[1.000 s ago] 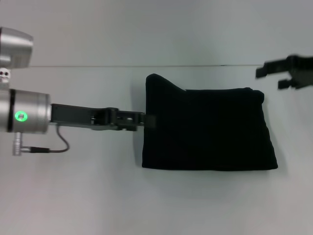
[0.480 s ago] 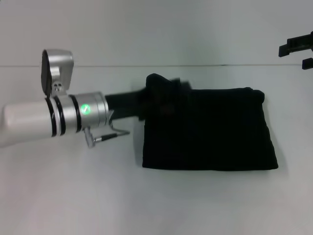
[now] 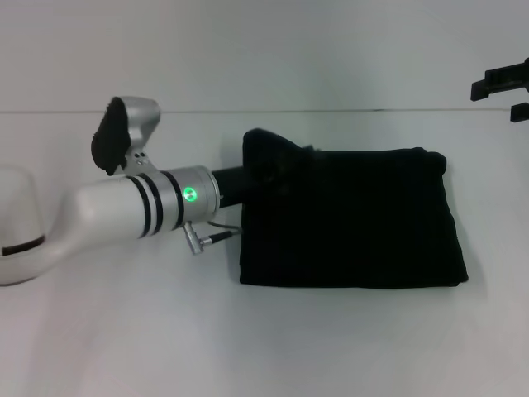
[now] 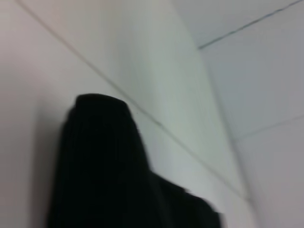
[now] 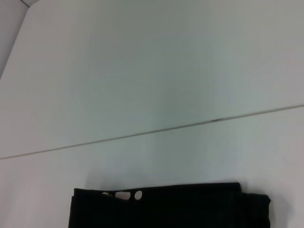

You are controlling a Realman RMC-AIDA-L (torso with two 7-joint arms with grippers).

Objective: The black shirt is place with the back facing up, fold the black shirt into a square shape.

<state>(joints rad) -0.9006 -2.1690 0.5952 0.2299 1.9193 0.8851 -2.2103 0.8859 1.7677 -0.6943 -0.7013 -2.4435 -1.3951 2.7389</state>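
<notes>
Lying on the pale, smooth table (image 3: pixel 124 331), the black shirt (image 3: pixel 355 219) is folded into a thick, roughly rectangular pad of soft matte fabric, its near edge straight and its far left corner humped into a rounded peak. It sits slightly right of the table's centre. The left arm, glossy white and silver with a green light at the wrist, reaches in from the left, and the left gripper (image 3: pixel 248 184) is at that raised corner, buried against the cloth; whether its pincer is wide, narrow or pinching fabric cannot be told. The right gripper (image 3: pixel 502 87) hangs at the far right edge, well apart from the shirt, its dark fingers spread apart.
</notes>
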